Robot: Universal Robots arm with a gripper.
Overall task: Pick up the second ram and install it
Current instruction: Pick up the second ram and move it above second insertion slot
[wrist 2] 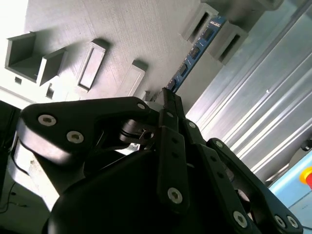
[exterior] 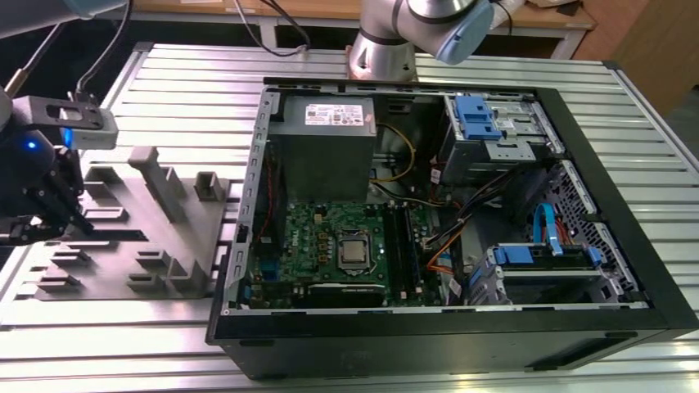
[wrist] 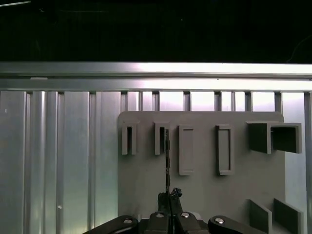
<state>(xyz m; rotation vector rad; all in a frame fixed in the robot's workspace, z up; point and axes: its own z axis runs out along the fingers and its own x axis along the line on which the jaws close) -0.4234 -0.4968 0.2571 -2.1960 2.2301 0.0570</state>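
Second ram (wrist 2: 194, 52): held above the grey holder (wrist 2: 73, 29).
End effector (wrist 2: 168, 100): fingers pinched on the stick's near end.
Handling: likely light, stiff, fragile; grip flat faces squarely, avoid twisting.

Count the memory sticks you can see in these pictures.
1: a memory stick held above the gray rack, one end in the claw. Others may be hidden inside the computer.
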